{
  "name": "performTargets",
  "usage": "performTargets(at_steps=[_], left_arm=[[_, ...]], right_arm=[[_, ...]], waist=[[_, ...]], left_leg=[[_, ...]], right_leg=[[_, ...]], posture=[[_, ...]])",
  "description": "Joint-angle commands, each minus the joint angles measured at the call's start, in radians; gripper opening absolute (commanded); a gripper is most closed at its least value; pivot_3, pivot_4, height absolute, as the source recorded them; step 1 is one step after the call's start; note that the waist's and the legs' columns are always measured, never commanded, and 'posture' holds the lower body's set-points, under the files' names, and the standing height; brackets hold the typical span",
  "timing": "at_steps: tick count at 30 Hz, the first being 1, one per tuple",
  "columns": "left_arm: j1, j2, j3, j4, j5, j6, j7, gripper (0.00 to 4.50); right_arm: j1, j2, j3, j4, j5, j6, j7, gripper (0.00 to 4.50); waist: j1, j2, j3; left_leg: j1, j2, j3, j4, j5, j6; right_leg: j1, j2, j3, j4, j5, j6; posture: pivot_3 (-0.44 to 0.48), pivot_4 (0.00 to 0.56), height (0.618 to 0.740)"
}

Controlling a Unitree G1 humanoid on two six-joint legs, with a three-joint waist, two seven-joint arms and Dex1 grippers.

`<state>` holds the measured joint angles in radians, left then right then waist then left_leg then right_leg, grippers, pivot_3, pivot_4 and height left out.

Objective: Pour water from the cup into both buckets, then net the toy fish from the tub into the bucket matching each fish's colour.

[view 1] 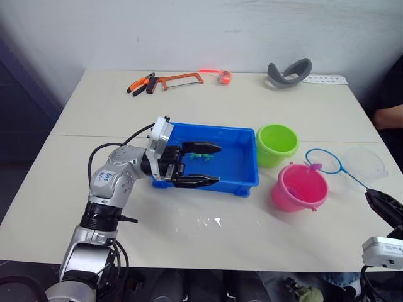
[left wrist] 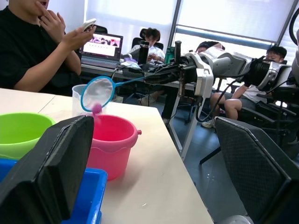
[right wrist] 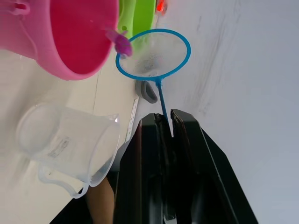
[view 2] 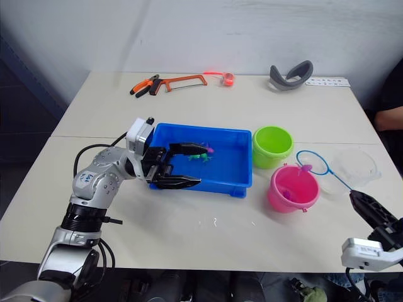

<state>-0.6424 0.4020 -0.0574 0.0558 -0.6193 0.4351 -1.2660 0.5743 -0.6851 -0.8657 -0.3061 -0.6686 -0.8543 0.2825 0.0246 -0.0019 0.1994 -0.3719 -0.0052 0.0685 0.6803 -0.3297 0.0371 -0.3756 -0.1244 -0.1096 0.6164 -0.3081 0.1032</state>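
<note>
Right claw [right wrist: 167, 125] grips net [right wrist: 153, 53] handle (hoop by pink bucket [right wrist: 70, 35])

A pale table [view 1: 126, 113] carries the blue tub [view 1: 242, 182] at centre, green bucket [view 1: 276, 144], pink bucket [view 1: 300, 187] and clear cup [view 1: 364, 165] right, hacksaw [view 1: 179, 80] and pliers [view 1: 141, 83] along the top.

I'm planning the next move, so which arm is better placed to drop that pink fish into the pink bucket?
The right. Its gripper is shut on the blue-rimmed hoop net's handle, with the small pink toy fish at the hoop's edge, by the bright pink plastic bucket. The left gripper is open over the blue rectangular tub.
</note>
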Motion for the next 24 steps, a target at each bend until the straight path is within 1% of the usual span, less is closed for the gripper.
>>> performTargets(at_steps=[1, 3, 6, 8, 11, 12, 15, 16, 17, 18, 19, 20, 21, 24], left_arm=[[-0.01, -0.002, 0.018, -0.012, -0.009, -0.009, 0.002, 4.45], [-0.007, -0.001, 0.018, -0.015, -0.008, -0.012, 0.004, 4.45], [-0.002, 0.002, 0.021, -0.023, -0.01, -0.011, 0.005, 4.45], [0.004, 0.011, 0.033, -0.028, -0.019, -0.008, 0.002, 4.45], [0.014, 0.028, 0.06, -0.03, -0.036, -0.004, -0.004, 4.45], [0.017, 0.032, 0.091, -0.023, -0.05, 0.003, 0.016, 4.45], [0.028, 0.041, 0.157, -0.003, -0.071, 0.014, 0.059, 4.45], [0.038, 0.051, 0.178, 0.003, -0.073, 0.014, 0.07, 4.45], [0.056, 0.068, 0.205, 0.016, -0.067, 0.004, 0.081, 4.45], [0.068, 0.08, 0.222, 0.024, -0.062, -0.001, 0.088, 4.45], [0.09, 0.108, 0.246, 0.047, -0.044, -0.024, 0.089, 4.45], [0.107, 0.13, 0.263, 0.063, -0.03, -0.041, 0.087, 4.45], [0.117, 0.144, 0.272, 0.072, -0.022, -0.051, 0.086, 4.45], [0.142, 0.17, 0.323, 0.104, -0.002, -0.114, 0.126, 4.45]], right_arm=[[0.028, -0.003, 0.019, 0.017, -0.009, -0.011, -0.031, 0.0], [0.038, -0.004, 0.032, 0.028, -0.015, -0.01, -0.044, 0.0], [0.036, -0.001, 0.033, 0.024, 0.041, 0.004, -0.054, 0.0], [0.032, -0.008, 0.042, 0.003, 0.145, 0.037, -0.028, 0.0], [0.039, -0.023, 0.091, -0.034, 0.36, 0.139, 0.057, 0.0], [0.033, -0.027, 0.115, -0.061, 0.487, 0.218, 0.093, 0.0], [0.023, -0.04, 0.167, -0.147, 0.766, 0.428, 0.187, 0.0], [0.018, -0.052, 0.183, -0.181, 0.847, 0.495, 0.217, 0.0], [0.007, -0.071, 0.211, -0.229, 0.977, 0.604, 0.241, 0.0], [-0.003, -0.084, 0.225, -0.263, 1.065, 0.682, 0.257, 0.0], [-0.027, -0.123, 0.25, -0.304, 1.184, 0.787, 0.274, 0.0], [-0.049, -0.157, 0.266, -0.334, 1.265, 0.874, 0.287, 0.0], [-0.064, -0.181, 0.27, -0.353, 1.312, 0.932, 0.296, 0.0], [-0.204, -0.312, 0.331, -0.36, 1.486, 1.194, 0.261, 0.0]], waist=[[-0.001, 0.0, 0.0], [-0.001, 0.0, 0.0], [-0.001, 0.0, 0.0], [-0.002, 0.0, 0.0], [-0.002, 0.0, 0.0], [-0.002, 0.0, 0.0], [-0.002, 0.0, 0.0], [-0.002, 0.0, 0.0], [-0.003, 0.0, 0.0], [-0.005, 0.0, 0.0], [-0.007, 0.0, 0.0], [-0.007, 0.001, 0.0], [-0.007, 0.0, 0.0], [-0.004, 0.0, 0.001]], left_leg=[[0.0, 0.0, 0.0, 0.0, 0.0, 0.0], [0.0, 0.0, 0.0, 0.0, 0.0, 0.0], [0.0, 0.0, 0.0, 0.0, 0.0, 0.0], [0.0, 0.0, 0.0, 0.0, 0.0, 0.0], [0.0, 0.001, 0.0, 0.0, 0.0, 0.0], [0.0, 0.001, 0.0, 0.0, 0.0, 0.0], [0.001, 0.001, -0.001, 0.0, 0.0, 0.0], [0.001, 0.001, -0.001, 0.0, 0.0, 0.0], [0.001, 0.001, -0.001, 0.0, 0.0, 0.0], [0.001, 0.001, -0.001, 0.0, 0.0, 0.001], [0.001, 0.001, -0.001, 0.0, 0.0, 0.001], [0.001, 0.001, -0.001, 0.0, -0.001, 0.001], [0.001, 0.001, -0.001, 0.0, -0.001, 0.001], [0.001, 0.001, -0.002, 0.001, -0.001, 0.003]], right_leg=[[0.0, 0.0, 0.0, 0.0, 0.0, 0.0], [0.0, 0.0, 0.0, 0.0, 0.0, 0.0], [0.0, -0.001, 0.0, 0.0, 0.0, 0.0], [0.0, -0.002, 0.0, 0.0, 0.0, 0.0], [0.0, -0.002, 0.0, 0.0, 0.0, 0.0], [0.0, -0.002, 0.0, 0.0, 0.0, 0.0], [0.001, -0.003, 0.0, 0.0, 0.0, 0.0], [0.001, -0.004, -0.001, 0.0, 0.0, 0.0], [0.001, -0.004, -0.001, 0.0, 0.0, 0.0], [0.001, -0.004, -0.001, 0.0, 0.0, 0.0], [0.001, -0.005, -0.001, 0.0, 0.0, 0.0], [0.001, -0.005, -0.001, 0.0, 0.0, 0.0], [0.001, -0.005, -0.002, 0.001, 0.0, -0.001], [0.001, -0.006, -0.003, 0.0, 0.0, -0.001]], posture=[[0.0, 0.15, 0.74], [0.0, 0.15, 0.74], [0.0, 0.15, 0.74], [0.0, 0.15, 0.74], [0.0, 0.15, 0.74], [0.0, 0.15, 0.74], [0.0, 0.15, 0.74], [0.0, 0.15, 0.74], [0.0, 0.15, 0.74], [0.0, 0.15, 0.74], [0.0, 0.15, 0.74], [0.0, 0.15, 0.74], [0.0, 0.15, 0.74], [0.0, 0.15, 0.74]])
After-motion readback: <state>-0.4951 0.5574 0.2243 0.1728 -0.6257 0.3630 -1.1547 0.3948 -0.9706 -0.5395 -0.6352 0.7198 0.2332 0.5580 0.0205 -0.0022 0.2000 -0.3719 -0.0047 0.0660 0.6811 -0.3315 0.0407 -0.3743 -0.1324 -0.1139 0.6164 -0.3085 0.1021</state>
